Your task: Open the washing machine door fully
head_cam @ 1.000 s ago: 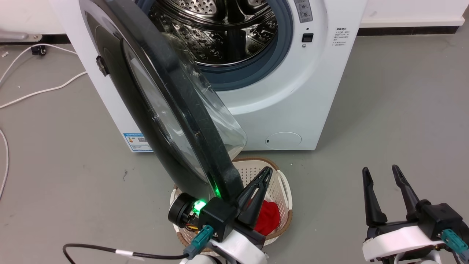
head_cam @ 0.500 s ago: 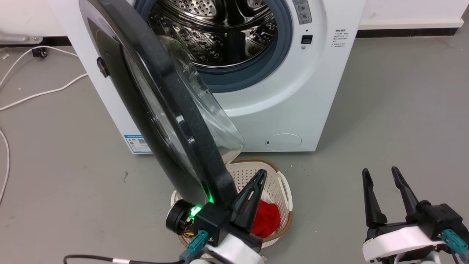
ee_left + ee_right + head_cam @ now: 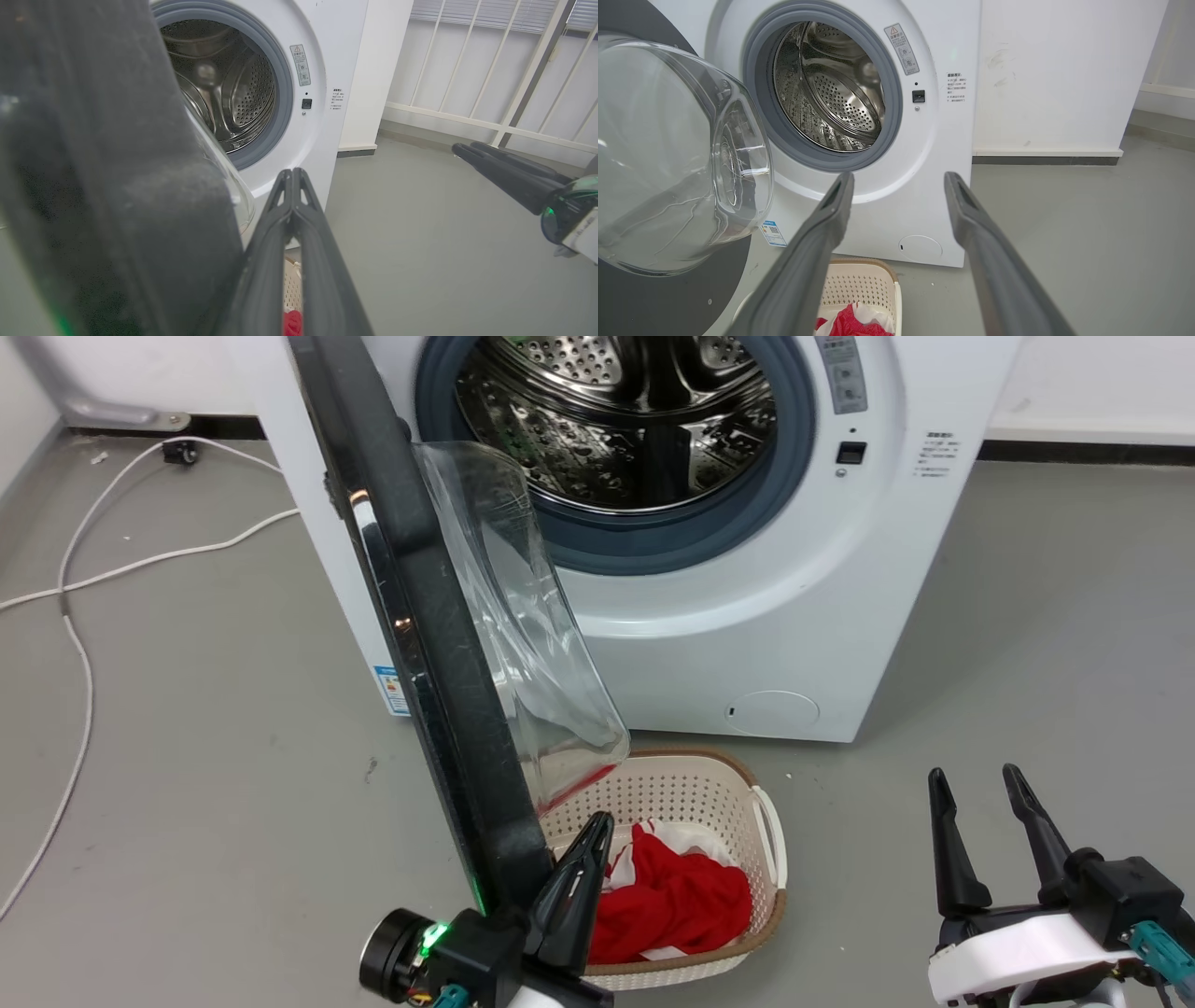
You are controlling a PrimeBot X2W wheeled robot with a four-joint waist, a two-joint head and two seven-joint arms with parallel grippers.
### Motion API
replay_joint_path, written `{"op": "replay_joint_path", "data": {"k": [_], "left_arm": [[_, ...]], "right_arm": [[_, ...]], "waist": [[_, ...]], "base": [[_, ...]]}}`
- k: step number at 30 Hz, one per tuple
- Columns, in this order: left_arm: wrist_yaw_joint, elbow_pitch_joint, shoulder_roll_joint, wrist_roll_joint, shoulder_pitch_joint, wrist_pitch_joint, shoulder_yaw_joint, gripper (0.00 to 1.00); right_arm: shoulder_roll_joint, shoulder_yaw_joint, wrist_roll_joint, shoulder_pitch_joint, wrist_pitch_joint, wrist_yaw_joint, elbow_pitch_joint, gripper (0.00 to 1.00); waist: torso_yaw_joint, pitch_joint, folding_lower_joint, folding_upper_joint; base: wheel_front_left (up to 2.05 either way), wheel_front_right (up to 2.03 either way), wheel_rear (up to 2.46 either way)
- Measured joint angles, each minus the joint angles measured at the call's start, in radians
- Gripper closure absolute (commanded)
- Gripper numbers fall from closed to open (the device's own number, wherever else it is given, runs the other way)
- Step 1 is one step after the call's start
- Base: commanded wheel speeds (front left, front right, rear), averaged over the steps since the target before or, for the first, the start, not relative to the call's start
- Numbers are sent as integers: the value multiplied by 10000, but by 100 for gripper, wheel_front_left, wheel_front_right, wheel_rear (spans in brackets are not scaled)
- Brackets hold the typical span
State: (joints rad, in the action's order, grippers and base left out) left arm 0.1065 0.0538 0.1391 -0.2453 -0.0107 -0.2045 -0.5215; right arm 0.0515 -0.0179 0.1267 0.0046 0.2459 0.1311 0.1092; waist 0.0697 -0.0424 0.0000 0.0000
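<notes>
Head view: the washing machine door (image 3: 420, 616), glossy black around a bulging clear bowl, stands edge-on toward six o'clock above a perforated cream basket (image 3: 767, 821) of red cloth (image 3: 681, 901). The left gripper (image 3: 597, 826), fingers together, sits just beside the door's rim. The right gripper (image 3: 971, 782), fingers apart, hangs at four o'clock.

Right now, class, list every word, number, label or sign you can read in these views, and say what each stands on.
No word or number is legible.
Warning triangle: a sign heading the grey strip label on the washing machine front.
Rest of that strip: too small to read.
Black print block on the front panel: too blurred.
Blue sticker with a QR code, lower front corner: too small.
</notes>
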Motion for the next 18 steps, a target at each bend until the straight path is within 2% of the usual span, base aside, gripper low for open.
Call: {"op": "replay_joint_path", "data": {"k": [8, 18], "left_arm": [[291, 575, 257, -40, 639, 142, 81, 100], [775, 765, 581, -144, 1027, 196, 577, 100]], "right_arm": [[0, -104, -42, 136, -92, 0, -107, 0], [-2, -146, -77, 173, -265, 0, -224, 0]], "waist": [[756, 78, 0, 0], [2082, 0, 1, 0]], "base": [[0, 0, 0], [0, 0, 0]]}}
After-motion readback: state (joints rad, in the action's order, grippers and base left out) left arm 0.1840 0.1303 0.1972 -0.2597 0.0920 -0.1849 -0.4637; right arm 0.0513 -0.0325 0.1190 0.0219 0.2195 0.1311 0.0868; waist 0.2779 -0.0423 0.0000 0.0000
